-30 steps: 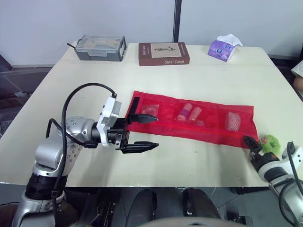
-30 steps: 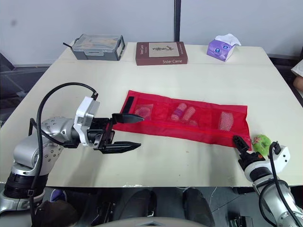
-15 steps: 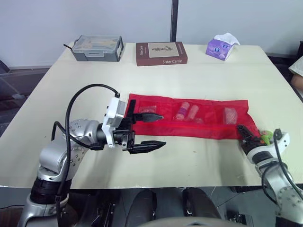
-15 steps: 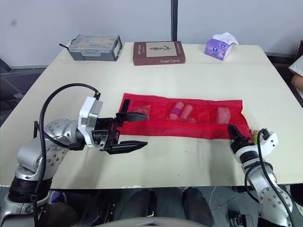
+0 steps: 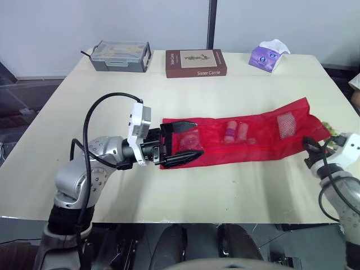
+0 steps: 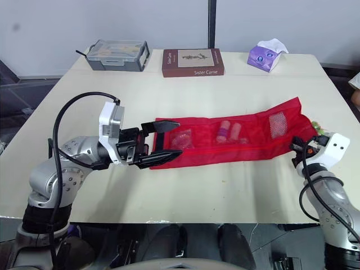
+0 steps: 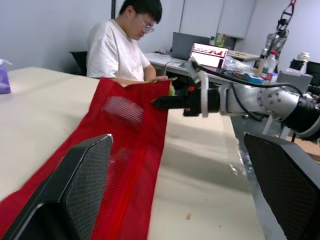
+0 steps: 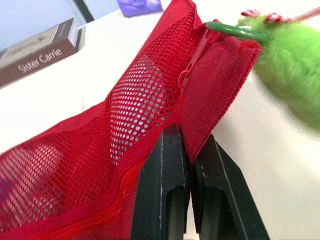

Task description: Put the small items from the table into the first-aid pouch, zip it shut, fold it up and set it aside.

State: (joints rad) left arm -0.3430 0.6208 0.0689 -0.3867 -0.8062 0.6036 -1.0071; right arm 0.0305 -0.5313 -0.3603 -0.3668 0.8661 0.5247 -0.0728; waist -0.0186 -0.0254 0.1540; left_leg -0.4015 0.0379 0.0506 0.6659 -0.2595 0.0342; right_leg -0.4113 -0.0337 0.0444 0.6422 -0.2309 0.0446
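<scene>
The red mesh first-aid pouch (image 5: 247, 138) lies unfolded across the table, with small items showing through its pockets. A green fuzzy charm (image 8: 290, 75) hangs from a ring at the zipper end. My right gripper (image 8: 190, 150) is shut on the pouch's right end, which is raised off the table. The right gripper (image 5: 310, 147) sits near the table's right edge. My left gripper (image 5: 196, 139) is open, its two fingers held above the pouch's left end. In the left wrist view the pouch (image 7: 130, 140) runs beyond the left fingers (image 7: 75, 190) toward the right gripper (image 7: 170, 102).
Along the far edge stand a grey plastic box (image 5: 121, 55), a brown book (image 5: 196, 63) and a purple tissue pack (image 5: 269, 56). A person (image 7: 125, 45) sits beyond the table's right end.
My right gripper has shut on the pouch's right end and pulled it up and away, swinging the pouch. My left gripper has moved right over the pouch's left end. The camera shifted too.
</scene>
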